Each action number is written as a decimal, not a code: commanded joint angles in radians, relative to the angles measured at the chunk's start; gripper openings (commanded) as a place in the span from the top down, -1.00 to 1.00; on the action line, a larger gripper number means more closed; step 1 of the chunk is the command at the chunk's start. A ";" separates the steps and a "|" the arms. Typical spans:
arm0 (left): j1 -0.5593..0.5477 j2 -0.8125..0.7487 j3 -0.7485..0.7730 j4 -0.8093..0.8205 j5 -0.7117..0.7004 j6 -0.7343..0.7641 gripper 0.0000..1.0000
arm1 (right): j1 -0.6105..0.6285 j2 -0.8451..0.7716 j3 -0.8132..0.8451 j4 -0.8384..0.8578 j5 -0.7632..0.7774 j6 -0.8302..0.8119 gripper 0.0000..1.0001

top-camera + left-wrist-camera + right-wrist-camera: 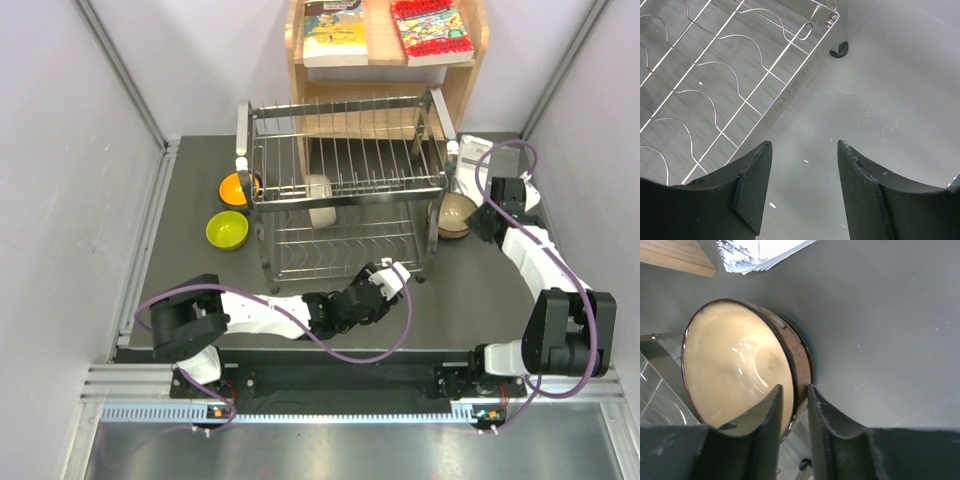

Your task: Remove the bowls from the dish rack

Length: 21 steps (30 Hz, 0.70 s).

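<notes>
The silver wire dish rack (345, 180) stands mid-table; its lower tier (715, 75) shows in the upper left of the left wrist view. A cream-white bowl (320, 203) stands on edge inside it. An orange bowl (235, 188) and a lime-yellow bowl (227, 230) sit on the table left of the rack. A beige bowl (455, 213) with a brown outer wall (735, 370) rests on the table right of the rack. My right gripper (795, 390) straddles its rim, jaws slightly apart, one finger inside and one outside. My left gripper (805, 150) hovers open and empty by the rack's front right foot (839, 50).
A wooden shelf (385, 60) with books stands behind the rack. A white printed packet (470, 160) lies at the back right, just beyond the beige bowl (755, 252). Walls close in the table on both sides.
</notes>
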 commanded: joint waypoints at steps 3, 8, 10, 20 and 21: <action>0.004 -0.031 -0.019 0.044 -0.021 -0.024 -0.20 | -0.010 -0.027 0.015 0.087 -0.053 0.002 0.26; 0.005 -0.046 -0.035 0.062 -0.034 -0.039 -0.21 | -0.013 -0.050 0.009 0.067 -0.057 -0.013 -0.27; 0.008 -0.055 -0.049 0.073 -0.041 -0.053 -0.22 | -0.014 -0.065 -0.013 0.076 -0.057 -0.015 -0.27; 0.022 -0.139 -0.112 0.091 -0.109 -0.089 -0.24 | -0.033 -0.083 -0.056 0.075 -0.093 -0.003 -0.13; 0.027 -0.153 -0.126 0.101 -0.137 -0.096 -0.25 | -0.034 -0.105 -0.065 0.076 -0.083 -0.004 -0.19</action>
